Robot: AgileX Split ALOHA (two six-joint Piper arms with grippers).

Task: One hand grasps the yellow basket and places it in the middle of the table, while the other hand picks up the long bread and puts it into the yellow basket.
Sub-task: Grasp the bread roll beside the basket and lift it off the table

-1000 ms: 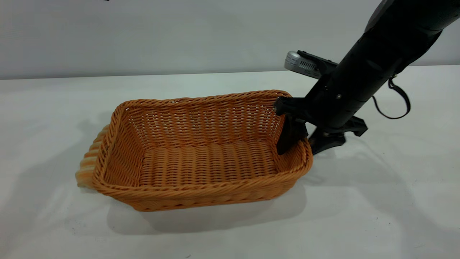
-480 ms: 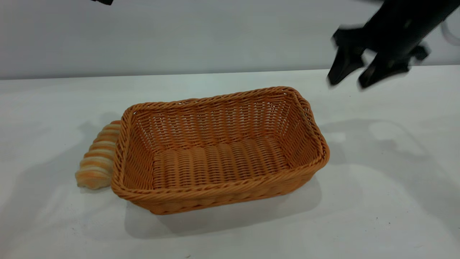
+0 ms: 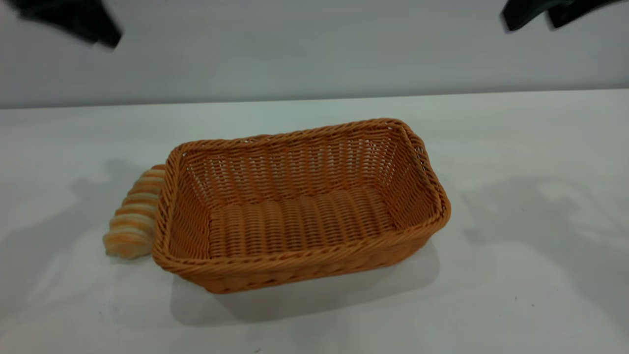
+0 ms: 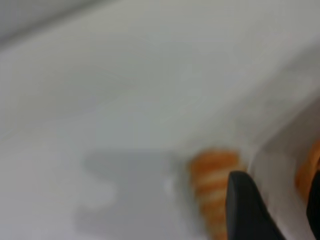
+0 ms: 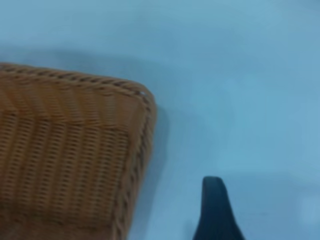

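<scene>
Exterior view: right gripper [image 3: 540, 14] raised at upper right, fingers parted, nothing held. Left gripper [image 3: 73, 22] raised at upper left, opening not discernible. Yellow basket [image 3: 300, 260] set mid-table [image 3: 516, 147], empty. Long bread [image 3: 131, 221] laid against its left end.

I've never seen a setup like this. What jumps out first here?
A big empty woven basket sits mid-table on the white table. A striped bread roll lies on the table against the basket's left end. Both dark grippers hang high above: the left gripper top left, the right gripper top right.
</scene>
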